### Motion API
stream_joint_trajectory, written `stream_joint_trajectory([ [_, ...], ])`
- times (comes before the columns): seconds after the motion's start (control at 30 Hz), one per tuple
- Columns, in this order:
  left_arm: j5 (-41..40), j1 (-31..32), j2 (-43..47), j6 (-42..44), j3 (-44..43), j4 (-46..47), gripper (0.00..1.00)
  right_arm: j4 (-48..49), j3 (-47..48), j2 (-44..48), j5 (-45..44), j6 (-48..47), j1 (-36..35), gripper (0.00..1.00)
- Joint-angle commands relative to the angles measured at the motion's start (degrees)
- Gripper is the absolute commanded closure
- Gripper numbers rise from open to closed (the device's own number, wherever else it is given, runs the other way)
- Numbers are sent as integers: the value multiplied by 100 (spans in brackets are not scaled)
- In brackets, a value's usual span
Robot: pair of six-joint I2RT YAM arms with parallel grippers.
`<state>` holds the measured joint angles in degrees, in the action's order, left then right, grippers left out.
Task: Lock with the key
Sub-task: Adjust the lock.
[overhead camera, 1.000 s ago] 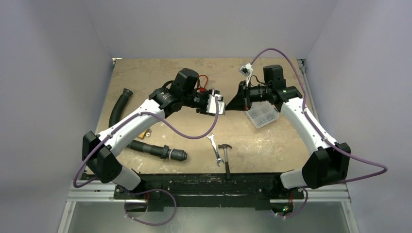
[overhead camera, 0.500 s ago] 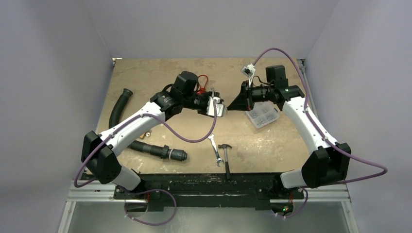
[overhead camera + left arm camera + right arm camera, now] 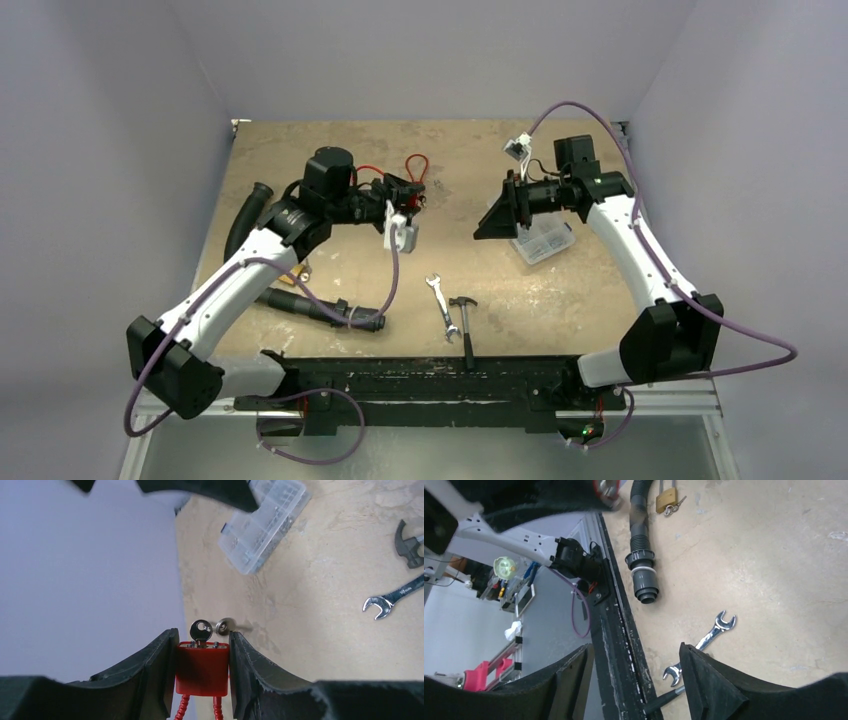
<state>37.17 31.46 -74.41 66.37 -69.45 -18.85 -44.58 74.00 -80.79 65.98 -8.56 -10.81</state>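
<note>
A red padlock [image 3: 202, 667] with a red cable shackle [image 3: 415, 165] sits squeezed between the fingers of my left gripper [image 3: 202, 645], which is shut on its body and holds it above the table's back middle [image 3: 403, 198]. A silver key [image 3: 200, 630] stands in the lock's top face, with a second key [image 3: 223, 626] hanging from it. My right gripper [image 3: 484, 226] hovers to the right of the lock, well apart from it. In the right wrist view that gripper [image 3: 636, 665] is open with nothing between its fingers.
A clear plastic parts box [image 3: 545, 240] lies under the right arm. A wrench [image 3: 440, 298] and a hammer [image 3: 466, 318] lie near the front middle. A black hose [image 3: 320, 308] and a brass padlock [image 3: 666, 500] lie on the left.
My right gripper has opened and let go of the key. The left arm has swung left with the red padlock, so the two grippers now stand apart.
</note>
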Motion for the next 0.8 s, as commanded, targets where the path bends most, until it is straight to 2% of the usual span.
stream_joint_trajectory([
  [0.0, 767, 250, 383, 2764, 19, -1234, 100, 57, 496, -99, 213, 337, 18, 27],
  [0.1, 601, 342, 356, 4674, -69, -2402, 100, 751, 587, -135, -99, 1316, 21, 16],
  [0.23, 259, 565, 177, 6062, -346, -3577, 100, 1430, 762, -202, -611, 2211, -197, 8],
  [0.3, 62, 651, 168, 6578, -295, -3785, 100, 1310, 912, -323, -828, 2363, -439, 6],
  [0.47, -258, 813, 44, 6981, -430, -4125, 100, 1179, 957, -446, -1412, 2343, -1044, 1],
  [0.77, -406, 1099, -171, 7272, -648, -4243, 100, 1616, 1223, -859, -1905, 2753, -1701, 13],
])
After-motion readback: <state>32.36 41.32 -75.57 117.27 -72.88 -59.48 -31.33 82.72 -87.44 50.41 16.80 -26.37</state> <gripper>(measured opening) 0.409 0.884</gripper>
